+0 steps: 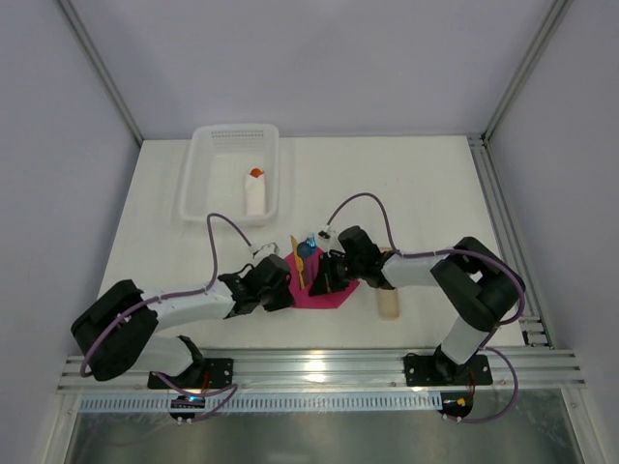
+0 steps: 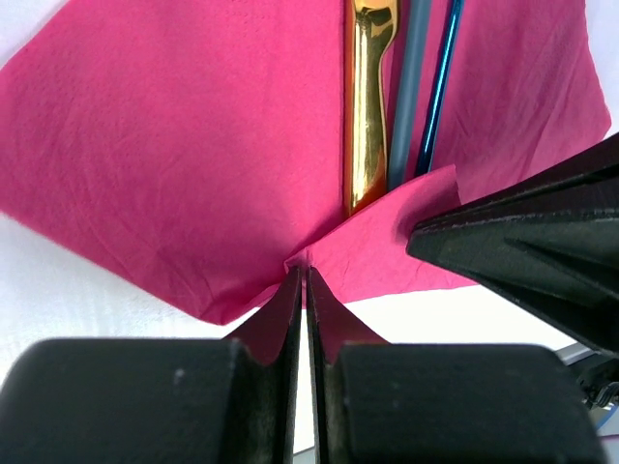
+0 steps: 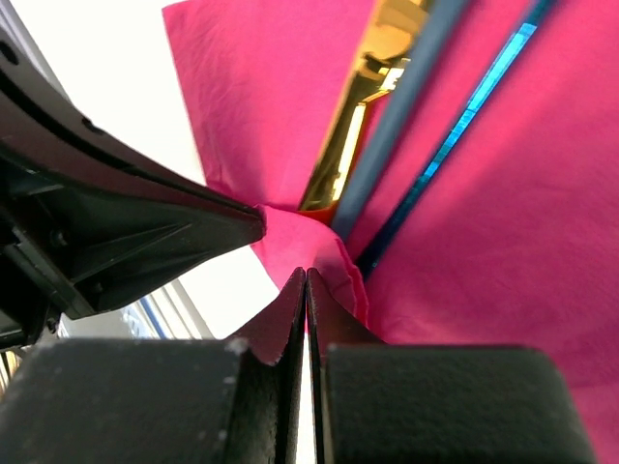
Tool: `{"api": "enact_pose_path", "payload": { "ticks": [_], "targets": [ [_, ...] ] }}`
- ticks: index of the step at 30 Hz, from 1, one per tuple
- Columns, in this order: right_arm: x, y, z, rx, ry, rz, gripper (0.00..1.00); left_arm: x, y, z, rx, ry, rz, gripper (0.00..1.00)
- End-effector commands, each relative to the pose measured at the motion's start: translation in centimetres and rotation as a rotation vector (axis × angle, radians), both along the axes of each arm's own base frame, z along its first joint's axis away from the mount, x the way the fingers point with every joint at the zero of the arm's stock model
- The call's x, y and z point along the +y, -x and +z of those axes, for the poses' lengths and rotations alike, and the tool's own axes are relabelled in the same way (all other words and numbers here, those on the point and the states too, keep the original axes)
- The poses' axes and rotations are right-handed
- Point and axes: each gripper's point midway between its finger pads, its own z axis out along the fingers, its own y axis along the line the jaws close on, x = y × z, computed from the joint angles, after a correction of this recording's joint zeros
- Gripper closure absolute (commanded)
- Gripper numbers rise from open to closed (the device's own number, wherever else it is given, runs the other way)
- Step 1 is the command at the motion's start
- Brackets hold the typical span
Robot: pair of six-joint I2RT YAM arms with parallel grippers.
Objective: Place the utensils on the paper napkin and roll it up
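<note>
Both grippers are pinched tight on the pink paper napkin [image 2: 174, 145], right at its near edge. The left gripper [image 2: 305, 275] is clamped on a small raised fold just below the end of the gold-yellow knife [image 2: 366, 106]. The right gripper [image 3: 306, 280] is clamped on the same puckered bit, just beside the left one.

The napkin lies on the table [image 1: 416, 184] between the two arms. The knife, a dull blue handle [image 2: 406, 97] and a bright blue handle [image 2: 440, 87] lie side by side on it, with their near ends tucked under the lifted fold. Can't tell fork from spoon in the wrist views.

My worry is that it's thin paper with two grips almost touching, so if they pull apart even a little it probably rips. And if the roll starts loose or crooked, those slick utensils could slide out or fan apart.
</note>
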Motion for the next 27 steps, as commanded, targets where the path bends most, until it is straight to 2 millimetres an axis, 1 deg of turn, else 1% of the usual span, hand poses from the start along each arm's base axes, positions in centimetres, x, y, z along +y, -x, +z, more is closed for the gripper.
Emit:
{"api": "enact_pose_path", "payload": {
  "ticks": [1,6,10,12,14,20,22,27],
  "targets": [
    [1.8,-0.9,2.4,-0.074,-0.061,0.038,0.96,1.2,-0.3,0.5,-0.033,-0.036,0.027,0.96],
    [2.2,-1.3,2.0,-0.060,-0.055,0.029,0.96,2.0,-0.4,1.0,-0.050,-0.051,0.045,0.95],
    [2.4,-1.6,0.7,-0.035,-0.034,0.025,0.96,2.6,-0.2,1.0,-0.054,-0.067,0.058,0.95],
    [2.4,-1.7,0.4,-0.033,-0.029,0.018,0.96,2.8,-0.2,1.0,-0.056,-0.070,0.062,0.95],
    [2.4,-1.7,0.1,-0.028,-0.026,0.015,0.96,3.0,-0.1,0.8,-0.050,-0.080,0.066,0.95],
    [2.3,-1.8,-0.1,-0.029,-0.015,0.009,0.96,3.6,0.4,-0.4,-0.021,-0.102,0.080,0.95],
    [2.3,-1.8,0.0,-0.031,-0.015,0.008,0.96,4.1,0.6,-0.9,-0.015,-0.117,0.089,0.95],
    [2.2,-1.9,0.1,-0.038,-0.013,0.008,0.96,5.0,0.9,-1.1,-0.009,-0.145,0.115,0.96]
  ]
}}
